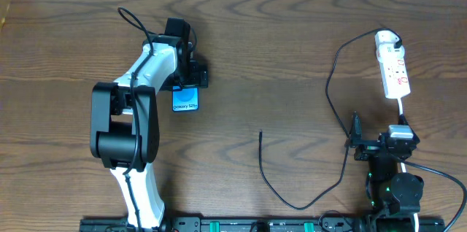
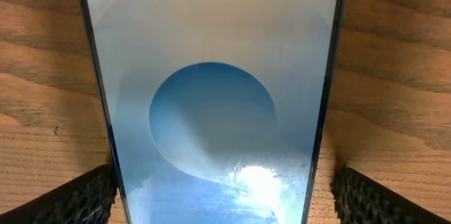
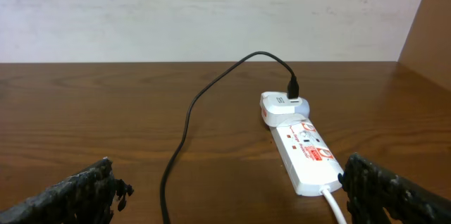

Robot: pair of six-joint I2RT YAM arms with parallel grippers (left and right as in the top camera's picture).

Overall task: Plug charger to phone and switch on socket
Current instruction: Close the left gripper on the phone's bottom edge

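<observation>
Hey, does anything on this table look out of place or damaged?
Nothing looks damaged or spilled. The charger lies loose in a curve, its tip apart from the phone, its other end plugged in at the socket.

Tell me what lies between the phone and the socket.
In the overhead view, between phone and socket lies bare table, crossed by one arc of the charger cable.

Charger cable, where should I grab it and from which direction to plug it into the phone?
Take the charger just behind its free plug tip, on the straight stretch lying flat on the table. Come down from above, jaws across the cable: it is thin, with bare wood on both sides. A hold near the tip should keep it steady toward the phone.
</observation>
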